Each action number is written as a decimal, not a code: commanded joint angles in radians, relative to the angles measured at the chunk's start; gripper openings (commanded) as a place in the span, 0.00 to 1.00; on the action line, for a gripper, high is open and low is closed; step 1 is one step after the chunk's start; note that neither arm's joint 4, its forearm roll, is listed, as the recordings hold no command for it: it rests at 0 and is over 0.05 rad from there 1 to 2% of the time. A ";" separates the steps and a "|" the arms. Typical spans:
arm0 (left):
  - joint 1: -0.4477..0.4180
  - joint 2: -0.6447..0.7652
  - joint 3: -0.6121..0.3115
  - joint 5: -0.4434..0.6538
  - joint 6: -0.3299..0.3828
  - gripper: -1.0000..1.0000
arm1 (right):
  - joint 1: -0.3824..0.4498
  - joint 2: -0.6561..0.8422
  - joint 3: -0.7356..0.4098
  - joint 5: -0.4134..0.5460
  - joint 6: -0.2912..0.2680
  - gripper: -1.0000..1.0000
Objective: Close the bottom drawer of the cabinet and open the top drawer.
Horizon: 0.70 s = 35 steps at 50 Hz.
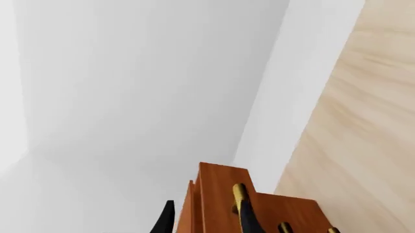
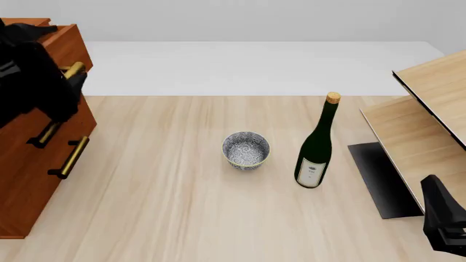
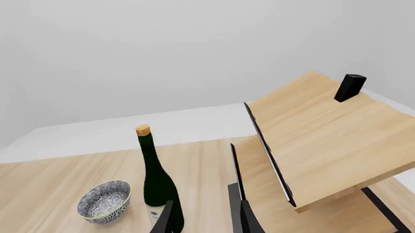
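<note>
Your left gripper [image 2: 73, 76] is at the top drawer's [image 2: 65, 46] brass handle [image 2: 73, 70]; whether it grips, you cannot tell. Your right gripper [image 3: 204, 218] is open, near the bottle [image 3: 155, 182].

The black left arm [image 2: 33, 76] hides part of the tall reddish-brown wooden cabinet [image 2: 36, 164], so its top drawer front barely shows. The picture's left edge cuts the cabinet off. Only a black finger of the right arm [image 2: 446, 221] shows there.
</note>
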<state>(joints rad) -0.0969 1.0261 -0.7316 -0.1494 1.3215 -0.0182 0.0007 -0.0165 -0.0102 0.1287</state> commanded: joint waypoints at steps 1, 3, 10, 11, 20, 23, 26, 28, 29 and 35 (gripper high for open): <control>-0.017 -0.002 -0.169 0.134 -0.142 1.00 | -0.002 0.000 0.000 0.000 0.001 1.00; -0.018 0.002 -0.199 0.150 -0.165 1.00 | -0.003 0.000 0.000 0.000 0.002 1.00; 0.006 0.016 -0.261 0.216 -0.217 1.00 | 0.000 0.001 -0.004 0.004 0.001 1.00; 0.006 0.024 -0.295 0.251 -0.256 1.00 | 0.001 0.001 -0.005 0.005 0.001 1.00; 0.046 0.056 -0.476 0.439 -0.483 1.00 | -0.002 0.019 -0.012 -0.007 0.002 1.00; 0.056 0.092 -0.597 0.551 -0.601 1.00 | 0.001 0.021 -0.012 -0.008 0.000 1.00; 0.053 0.131 -0.691 0.642 -0.694 1.00 | 0.002 0.025 -0.013 -0.012 0.000 1.00; 0.054 0.148 -0.731 0.681 -0.740 1.00 | 0.002 0.011 -0.011 -0.001 -0.001 1.00; 0.046 0.160 -0.748 0.701 -0.763 1.00 | 0.002 0.006 -0.009 0.003 -0.001 1.00; 0.063 0.185 -0.788 0.755 -0.852 1.00 | 0.001 0.001 -0.004 0.003 -0.002 1.00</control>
<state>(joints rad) -0.0520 1.1538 -1.3699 0.4500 0.6626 -0.0173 0.0089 -0.0244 -0.0106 0.1281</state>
